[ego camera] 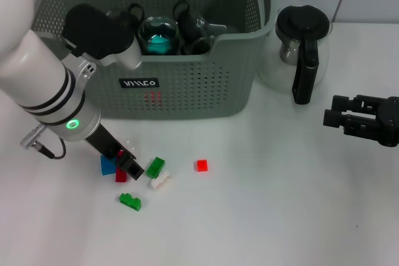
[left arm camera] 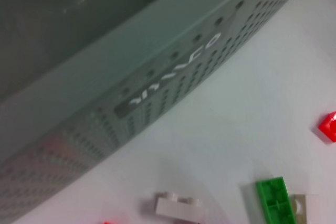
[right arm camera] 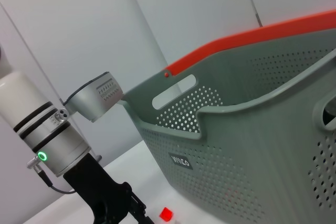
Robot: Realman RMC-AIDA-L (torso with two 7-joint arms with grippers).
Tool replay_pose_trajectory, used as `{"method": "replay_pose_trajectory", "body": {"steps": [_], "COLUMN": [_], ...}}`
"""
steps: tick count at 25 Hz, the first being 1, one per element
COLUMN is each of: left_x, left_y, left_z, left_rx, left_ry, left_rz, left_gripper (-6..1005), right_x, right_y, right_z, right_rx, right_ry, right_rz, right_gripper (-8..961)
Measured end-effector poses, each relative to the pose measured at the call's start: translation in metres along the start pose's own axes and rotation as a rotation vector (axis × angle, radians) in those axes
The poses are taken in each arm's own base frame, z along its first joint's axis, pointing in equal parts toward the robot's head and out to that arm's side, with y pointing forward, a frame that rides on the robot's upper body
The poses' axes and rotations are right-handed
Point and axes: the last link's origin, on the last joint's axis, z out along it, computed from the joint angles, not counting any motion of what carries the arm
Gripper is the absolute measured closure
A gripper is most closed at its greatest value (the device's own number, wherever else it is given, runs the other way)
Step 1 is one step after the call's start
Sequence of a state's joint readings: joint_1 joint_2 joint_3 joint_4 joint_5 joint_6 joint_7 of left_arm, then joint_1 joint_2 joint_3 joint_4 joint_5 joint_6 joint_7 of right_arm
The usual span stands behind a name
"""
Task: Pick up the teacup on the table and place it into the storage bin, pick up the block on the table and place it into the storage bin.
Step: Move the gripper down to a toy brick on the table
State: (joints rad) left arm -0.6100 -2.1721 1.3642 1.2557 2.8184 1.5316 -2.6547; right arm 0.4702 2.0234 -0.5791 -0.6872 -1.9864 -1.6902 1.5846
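The grey-green storage bin (ego camera: 187, 85) stands at the back of the table, with glass teacups (ego camera: 159, 35) inside it. Just in front of the bin, my left gripper (ego camera: 126, 161) is down at the table among loose blocks. A blue block (ego camera: 107, 165) and a dark red block (ego camera: 120, 175) lie right beside it. A green block (ego camera: 155, 167) and a white block (ego camera: 160, 180) lie just to its right. The left wrist view shows the bin wall (left arm camera: 157, 77), a white block (left arm camera: 178, 205) and a green block (left arm camera: 275, 200). My right gripper (ego camera: 340, 111) hovers open at the far right.
A glass coffee pot (ego camera: 302, 48) with a black handle stands right of the bin. Another green block (ego camera: 130, 201) lies nearer the front, and a small red block (ego camera: 201, 165) sits apart to the right. The right wrist view shows my left arm (right arm camera: 47, 135) beside the bin (right arm camera: 252, 129).
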Motion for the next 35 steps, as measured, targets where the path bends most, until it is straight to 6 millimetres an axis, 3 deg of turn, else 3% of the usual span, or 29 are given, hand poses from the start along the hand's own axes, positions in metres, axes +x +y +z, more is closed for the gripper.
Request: {"method": "replay_pose_trajectory", "body": {"steps": [9,17,35], "left_x": [0.004,0.01,0.015], "left_y": [0.001,0.018,0.009], "left_z": [0.003,0.004,0.003], "left_rx": [0.005,-0.027,0.028], "left_ry": [-0.007,-0.013,0.032], "left_rz": [0.011,0.106,0.146], "left_gripper": [291,293,296], "right_x": [-0.001,-0.001,-0.002], "right_y": [-0.001,-0.002,-0.003], "right_z": [0.0,-0.001,0.0], "right_rx": [0.006,0.009,0.015], "right_ry": [-0.003,-0.004,-0.005], "right_rz": [0.0,-0.002,-0.003], "right_gripper": [346,347,347]}}
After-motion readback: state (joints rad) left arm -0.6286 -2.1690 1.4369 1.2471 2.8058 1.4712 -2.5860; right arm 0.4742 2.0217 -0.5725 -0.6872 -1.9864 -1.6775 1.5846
